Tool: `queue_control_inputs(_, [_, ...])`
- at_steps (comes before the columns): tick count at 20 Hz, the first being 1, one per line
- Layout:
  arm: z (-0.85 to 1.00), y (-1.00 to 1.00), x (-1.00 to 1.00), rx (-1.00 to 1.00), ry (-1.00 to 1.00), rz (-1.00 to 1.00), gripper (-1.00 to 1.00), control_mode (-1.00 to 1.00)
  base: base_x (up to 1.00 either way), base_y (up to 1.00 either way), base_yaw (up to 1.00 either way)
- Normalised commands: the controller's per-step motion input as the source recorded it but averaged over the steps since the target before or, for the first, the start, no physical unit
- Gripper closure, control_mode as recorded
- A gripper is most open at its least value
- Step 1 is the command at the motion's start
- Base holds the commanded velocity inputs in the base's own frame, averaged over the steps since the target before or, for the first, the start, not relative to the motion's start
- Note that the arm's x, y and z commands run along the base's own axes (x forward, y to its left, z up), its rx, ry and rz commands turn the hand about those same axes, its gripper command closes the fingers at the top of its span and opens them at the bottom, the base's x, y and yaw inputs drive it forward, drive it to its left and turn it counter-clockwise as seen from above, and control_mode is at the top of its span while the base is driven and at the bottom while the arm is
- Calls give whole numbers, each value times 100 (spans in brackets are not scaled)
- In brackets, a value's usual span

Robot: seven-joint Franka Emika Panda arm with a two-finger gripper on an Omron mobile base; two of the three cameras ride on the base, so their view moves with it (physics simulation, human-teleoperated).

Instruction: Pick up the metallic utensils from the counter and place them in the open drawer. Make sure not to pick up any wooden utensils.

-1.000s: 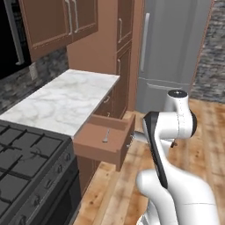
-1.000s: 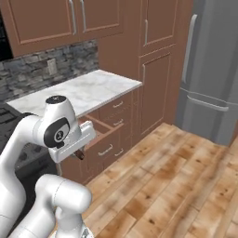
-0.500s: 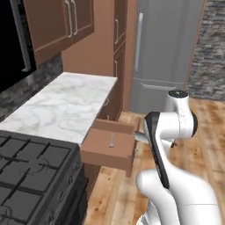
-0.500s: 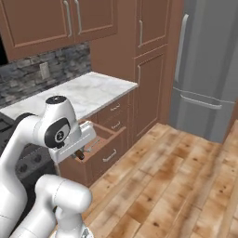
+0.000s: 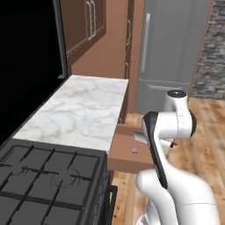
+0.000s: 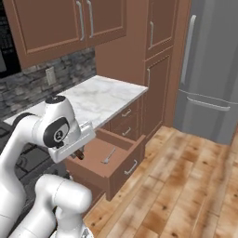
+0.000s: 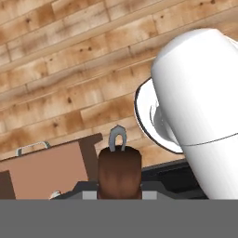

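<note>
Second metal utensil in the grip, hovering by the open drawer

From my seat the counter [image 5: 81, 112] shows bare marble behind the drawer, no utensils that I can see on it, which suggests the pick-ups from there are done. The drawer [image 6: 122, 173] stands pulled out below the counter's edge so things can be dropped in from above, and the fork [image 6: 109, 155] already lies flat on its floor. My gripper [image 6: 78, 154] hangs over the drawer's near-left corner, well above the rim, its jaws pinched on the dark-handled utensil [image 7: 118, 168], which the hand view shows as a brown handle with a small metal loop beyond it. I judge it is held there for release into the drawer beside the fork.
</note>
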Motion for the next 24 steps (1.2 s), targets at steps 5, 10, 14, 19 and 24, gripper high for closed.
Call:
queue_control_inputs(5, [0, 0, 25, 0, 0, 0, 100, -100, 15, 1, 0])
queue_control_inputs(10, [-9, -2, 50, 0, 0, 3, 100, -100, 0, 0, 0])
queue_control_inputs(14, [-23, -1, 70, 1, 5, 21, 100, -100, 0, 0, 0])
queue_control_inputs(19, [-28, -13, 59, 0, 4, 14, 100, -100, 0, 0, 0])
queue_control_inputs(24, [-44, -2, 47, 0, 5, 0, 100, -100, 0, 0, 0])
